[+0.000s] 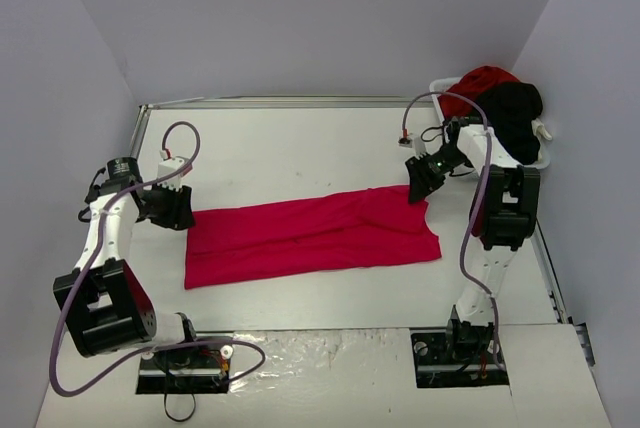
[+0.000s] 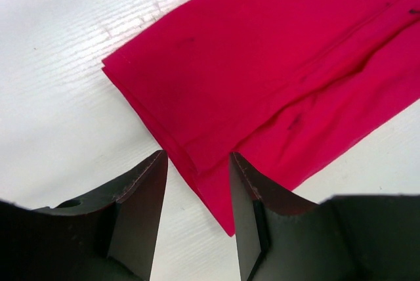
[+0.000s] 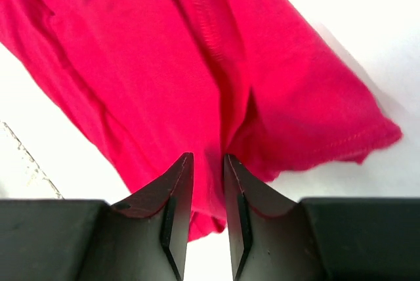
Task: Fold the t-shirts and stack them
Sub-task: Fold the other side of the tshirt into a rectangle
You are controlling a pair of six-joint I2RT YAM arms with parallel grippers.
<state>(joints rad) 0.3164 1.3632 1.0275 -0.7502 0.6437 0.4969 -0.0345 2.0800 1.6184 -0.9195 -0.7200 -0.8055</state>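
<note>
Red shirt [image 1: 310, 238] lies on the table [image 1: 300, 143], folded into a long band between my arms. I judge the next fold, end over end, is in hand. My left claw [image 1: 178, 210] hovers over the left end, jaws apart above the hem, not pinching. My right claw [image 1: 418, 186] tips down on the far right corner, jaws nearly together over a ridge of cloth; I cannot tell whether it bites. Both ends need a firm pinch before lifting.
</note>
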